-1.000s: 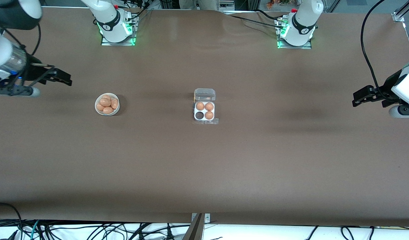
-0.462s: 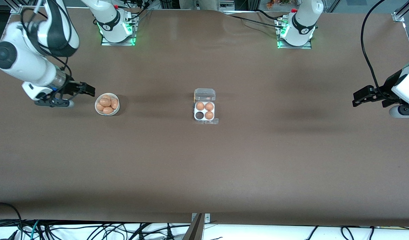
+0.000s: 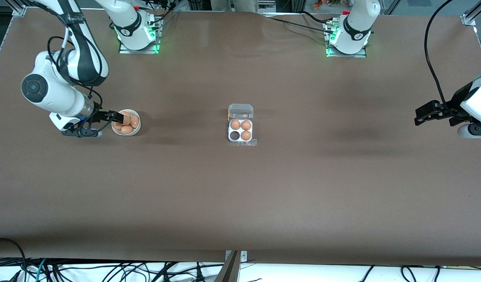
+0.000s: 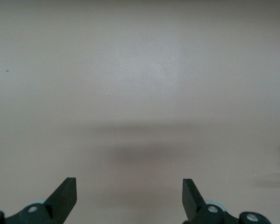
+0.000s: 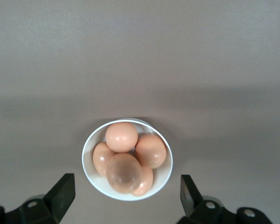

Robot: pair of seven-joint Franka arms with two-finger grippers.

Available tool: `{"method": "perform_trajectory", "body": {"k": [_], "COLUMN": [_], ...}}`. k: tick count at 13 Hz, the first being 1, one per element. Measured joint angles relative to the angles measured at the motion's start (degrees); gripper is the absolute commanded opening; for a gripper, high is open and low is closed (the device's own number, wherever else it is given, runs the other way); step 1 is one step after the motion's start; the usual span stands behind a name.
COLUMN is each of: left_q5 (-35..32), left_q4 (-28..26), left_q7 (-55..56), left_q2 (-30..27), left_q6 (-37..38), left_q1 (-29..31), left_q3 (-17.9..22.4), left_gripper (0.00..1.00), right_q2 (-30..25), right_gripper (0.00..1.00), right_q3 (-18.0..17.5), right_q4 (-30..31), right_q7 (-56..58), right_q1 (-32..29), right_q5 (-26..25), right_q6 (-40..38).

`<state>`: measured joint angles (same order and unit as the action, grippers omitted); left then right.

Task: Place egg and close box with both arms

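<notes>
The box [image 3: 240,130] sits mid-table, its clear lid [image 3: 240,111] folded open. Three brown eggs fill its cells; one cell [image 3: 235,135] is empty and dark. A round white bowl [image 3: 137,128] toward the right arm's end of the table holds several eggs [image 3: 127,129]. My right gripper [image 3: 120,116] hangs open just over that bowl. In the right wrist view the bowl [image 5: 91,172] and its eggs [image 5: 121,136] lie just ahead of the open gripper [image 5: 127,189], and nothing is gripped. My left gripper [image 3: 420,115] waits open over bare table at the left arm's end, empty in its wrist view [image 4: 129,191].
Both green-lit arm bases [image 3: 138,37] [image 3: 346,39] stand along the table edge farthest from the front camera. Cables [image 3: 107,270] and a metal bracket [image 3: 232,266] lie past the nearest edge. Brown tabletop [image 3: 240,196] stretches between bowl, box and left gripper.
The right arm has swung in from the table's end toward the bowl and lowered, so its open gripper now hangs over the eggs. The left arm has not moved.
</notes>
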<state>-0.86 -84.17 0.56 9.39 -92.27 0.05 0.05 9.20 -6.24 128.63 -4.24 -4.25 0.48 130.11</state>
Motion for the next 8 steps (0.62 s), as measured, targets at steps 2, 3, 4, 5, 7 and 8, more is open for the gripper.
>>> {"method": "perform_trajectory", "body": {"k": [2,3,4,5,7,8], "left_q5": [0.0,0.0,0.0,0.0,0.0,0.0], "left_q4": [0.0,0.0,0.0,0.0,0.0,0.0], "left_q7": [0.0,0.0,0.0,0.0,0.0,-0.1], "left_q2": [0.0,0.0,0.0,0.1,0.2,0.3], "left_q6": [0.0,0.0,0.0,0.0,0.0,0.0], "left_q1": [0.0,0.0,0.0,0.0,0.0,0.0], "left_q3": [0.0,0.0,0.0,0.0,0.0,0.0], "left_gripper": [1.00,1.00,1.00,1.00,1.00,1.00], "right_q2": [0.8,1.0,1.0,1.0,1.0,1.0], "right_gripper": [1.00,1.00,1.00,1.00,0.99,0.99], "right_q3": [-0.2,-0.2,-0.2,-0.2,-0.2,-0.3], "right_q4": [2.4,3.7,5.2,6.4,7.7,8.1], "right_q7": [0.0,0.0,0.0,0.0,0.0,0.0], "right_q1": [0.0,0.0,0.0,0.0,0.0,0.0], "right_q5": [0.0,0.0,0.0,0.0,0.0,0.0], "right_q6": [3.7,5.6,7.5,8.7,9.7,10.4]}}
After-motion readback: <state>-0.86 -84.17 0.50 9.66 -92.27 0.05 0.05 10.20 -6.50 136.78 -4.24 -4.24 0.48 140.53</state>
